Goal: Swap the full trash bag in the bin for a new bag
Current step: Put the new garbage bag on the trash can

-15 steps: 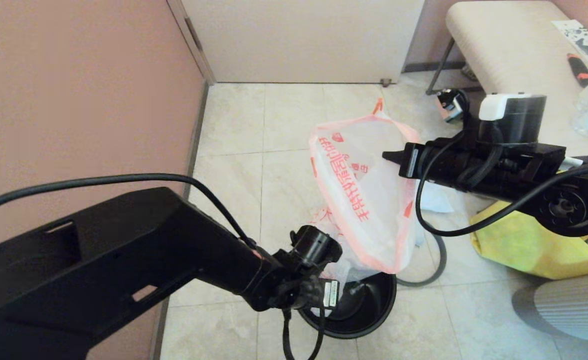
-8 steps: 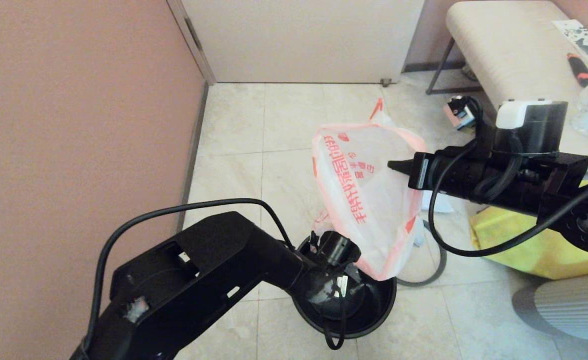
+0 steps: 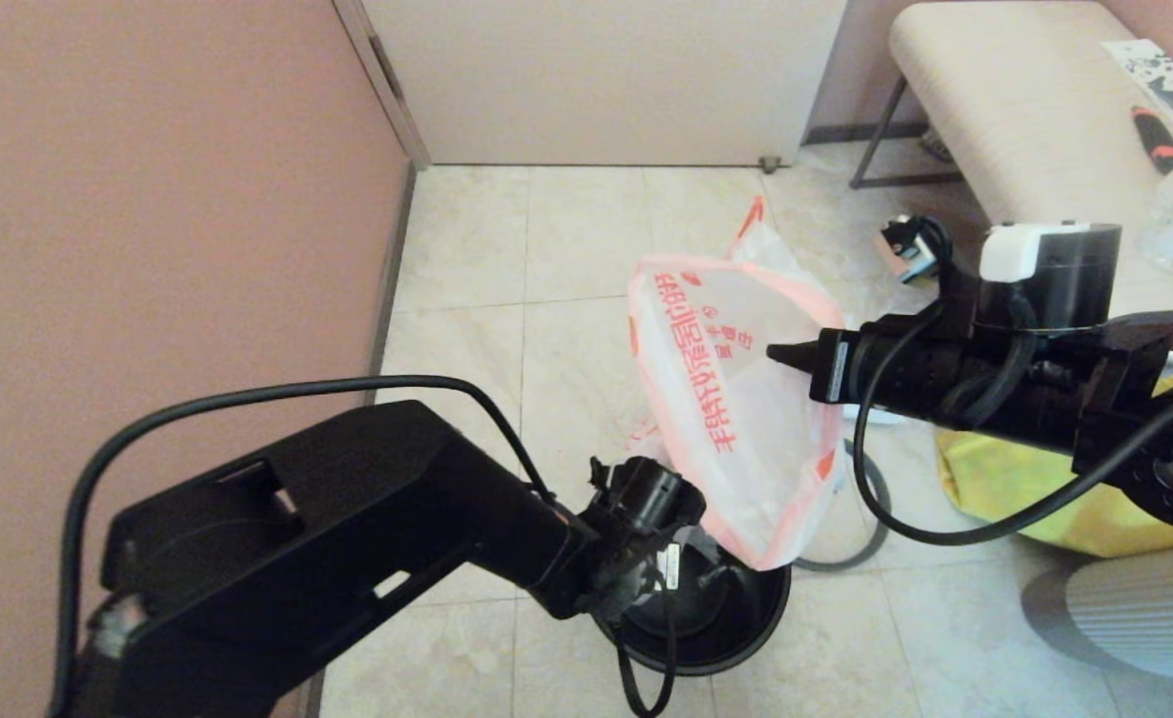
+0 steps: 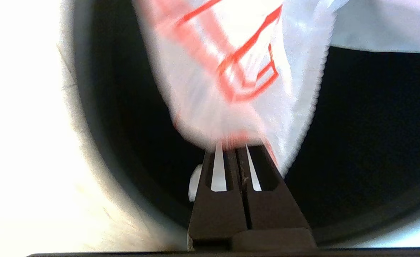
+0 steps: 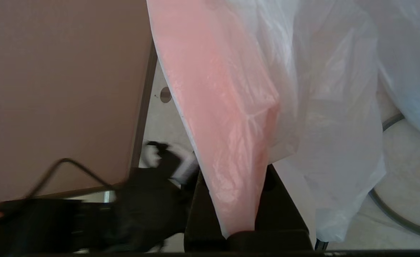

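While both claws clamp the new bag [image 3: 736, 399] | its bottom dips into the bin [image 3: 746, 623], seemingly otherwise empty.

R hand [image 5: 244, 228] clamped on new bag [image 5: 231, 117] pink handle.

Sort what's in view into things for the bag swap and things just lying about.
For the job:
- thin translucent white plastic bag with orange-red print, held by both claws
- small round black plastic bin
- left claw, shut on the bag's lower end over the bin
- right claw, shut on its pinkish edge

Lying about:
- yellow bag
- cream padded bench
- grey ribbed rounded object
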